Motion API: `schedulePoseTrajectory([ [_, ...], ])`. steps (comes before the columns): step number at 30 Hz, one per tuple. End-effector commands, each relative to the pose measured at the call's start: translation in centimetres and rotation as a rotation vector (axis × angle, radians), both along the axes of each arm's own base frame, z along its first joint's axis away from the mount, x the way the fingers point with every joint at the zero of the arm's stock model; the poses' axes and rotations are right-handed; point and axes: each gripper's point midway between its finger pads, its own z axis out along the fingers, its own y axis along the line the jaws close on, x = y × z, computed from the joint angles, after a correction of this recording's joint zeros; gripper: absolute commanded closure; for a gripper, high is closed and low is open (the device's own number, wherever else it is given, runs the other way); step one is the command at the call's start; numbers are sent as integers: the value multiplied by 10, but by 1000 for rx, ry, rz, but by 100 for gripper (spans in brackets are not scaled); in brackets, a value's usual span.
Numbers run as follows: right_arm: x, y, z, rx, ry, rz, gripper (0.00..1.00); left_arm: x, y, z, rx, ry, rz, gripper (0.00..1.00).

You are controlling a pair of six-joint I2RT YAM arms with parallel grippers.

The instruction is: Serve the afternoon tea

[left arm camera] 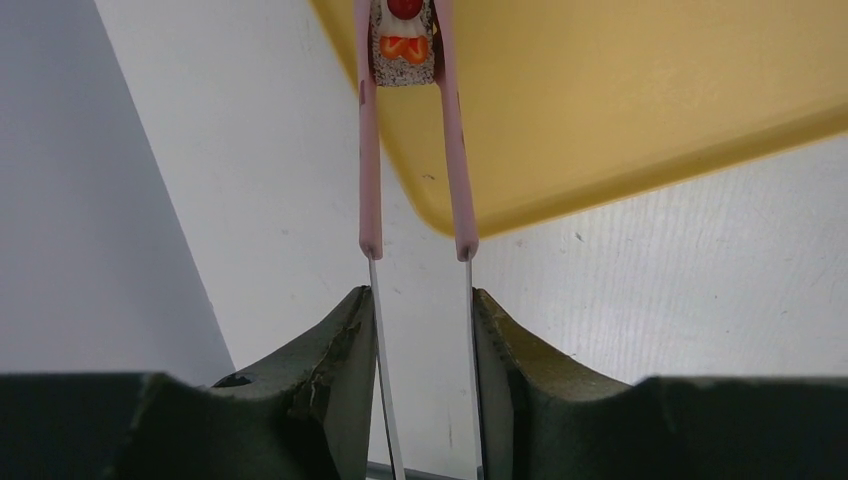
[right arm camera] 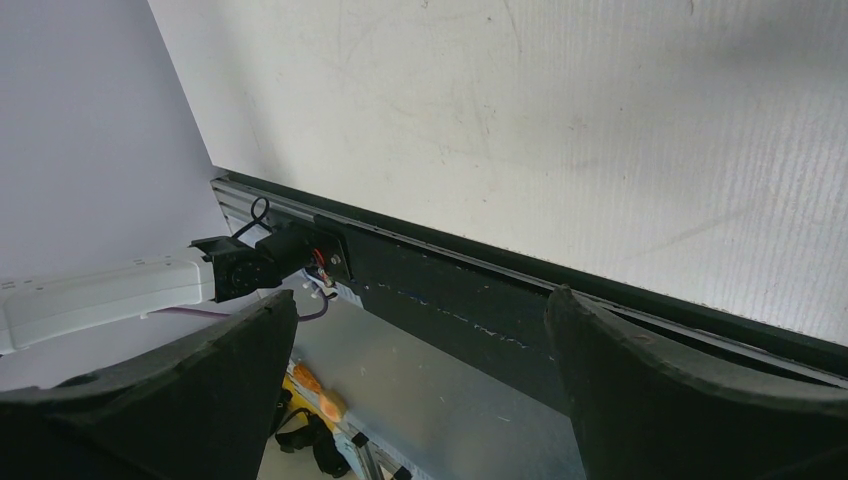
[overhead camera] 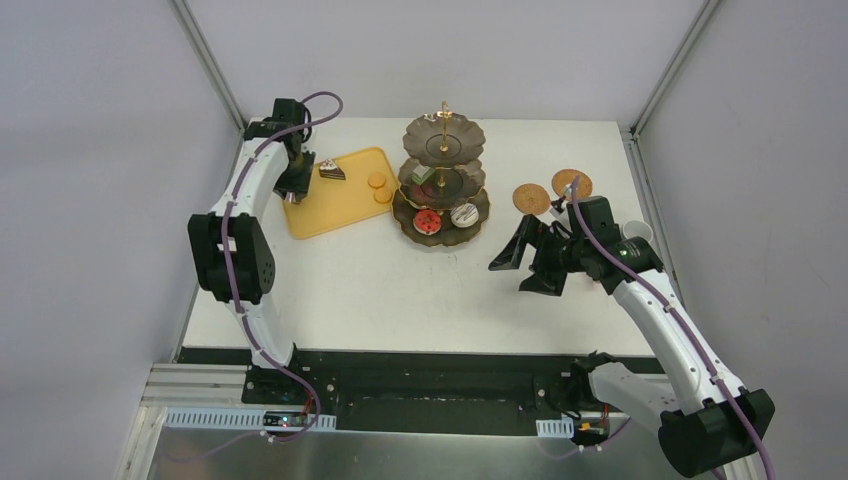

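Closest to the lens in the left wrist view, the left gripper (left arm camera: 420, 300) has its dark fingers (left arm camera: 340, 350) pressed against the two thin metal blades of a pair of pink-tipped tongs (left arm camera: 462, 180), squeezing them from either side. The pink tips reach forward over the rim of the yellow tray (left arm camera: 640, 100) and sit against both sides of a small cake slice (left arm camera: 402, 50) with a red and orange topping, which rests on the tray near its left end. From above, two orange cookies (overhead camera: 379, 188) lie close together at the tray's right end, just beside the dark three-tier stand (overhead camera: 443, 175) with its gold rod (overhead camera: 443, 125). A green cake (overhead camera: 422, 175) sits on the middle tier, and a red-topped cake (overhead camera: 428, 220) and a white-and-brown cake (overhead camera: 464, 213) share the bottom tier. To the right of the stand, two woven coasters (overhead camera: 531, 198) lie side by side on the white table (overhead camera: 400, 290). A pale cup (overhead camera: 637, 232) stands beyond the right arm, partly hidden by it. The right gripper (overhead camera: 505, 278) hangs above the table in front of the coasters, its fingers (right arm camera: 660, 400) spread wide, and its own camera looks toward the black rail (right arm camera: 450, 300) along the table's near edge.
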Motion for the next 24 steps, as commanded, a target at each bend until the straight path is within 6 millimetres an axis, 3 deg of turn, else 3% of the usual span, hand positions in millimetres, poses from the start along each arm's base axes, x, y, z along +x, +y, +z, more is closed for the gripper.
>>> schedulePoseTrajectory([
  [1, 6, 5, 17, 31, -42, -3, 1, -11, -5, 40, -47, -66, 46, 79],
  [4, 8, 4, 19, 26, -53, -9, 1, -38, -24, 58, -94, -61, 66, 79],
  [11, 18, 4, 17, 22, -79, -23, 1, -136, -118, 79, -163, 17, -20, 77],
  [14, 22, 3, 19, 20, -97, -25, 1, -171, -149, 88, -264, 25, -66, 76],
  [16, 25, 2, 20, 23, -100, -27, 1, -189, -161, 94, -331, 38, -108, 76],
  [22, 25, 2, 21, 30, -100, -27, 1, -235, -165, 119, -437, 111, -186, 75],
  [24, 24, 1, 19, 30, -99, -35, 1, -246, -181, 125, -529, 149, -236, 74],
])
